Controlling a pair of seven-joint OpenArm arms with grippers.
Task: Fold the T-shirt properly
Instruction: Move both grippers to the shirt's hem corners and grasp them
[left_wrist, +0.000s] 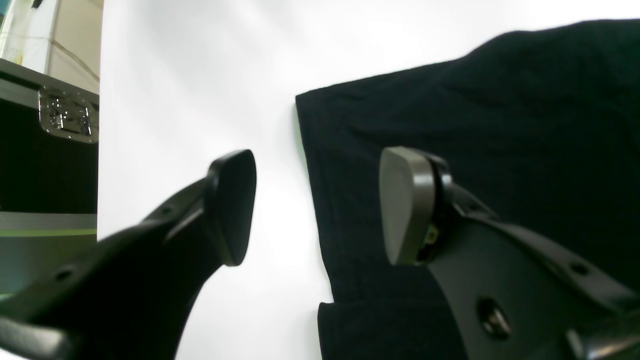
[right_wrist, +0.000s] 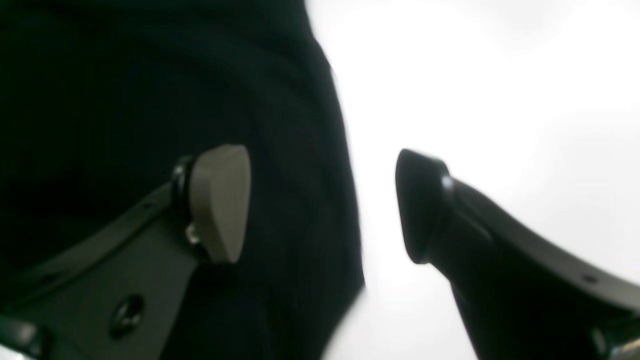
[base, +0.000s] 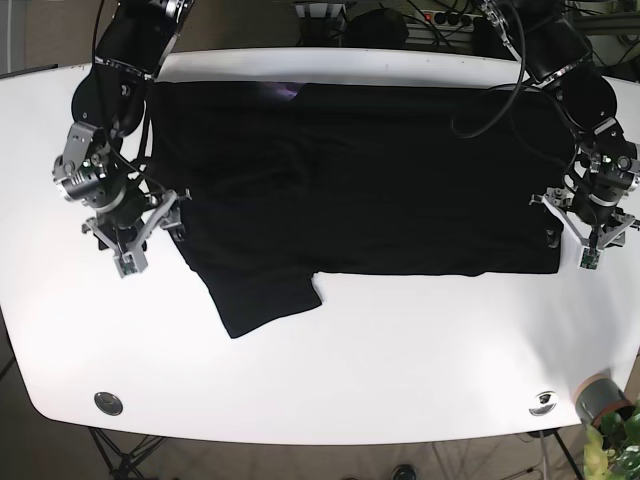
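Note:
The black T-shirt lies spread flat across the white table, with one sleeve sticking out toward the front. My left gripper is at the shirt's right edge in the base view. In the left wrist view it is open and straddles the edge of the cloth, one finger over fabric and one over bare table. My right gripper is at the shirt's left edge in the base view. It is open too, and the shirt's edge runs between its fingers. Neither gripper holds cloth.
A black case with a metal latch stands beyond the table edge in the left wrist view. Two small round discs sit near the table's front edge. A grey cylinder is at the front right corner. Cables hang behind the table.

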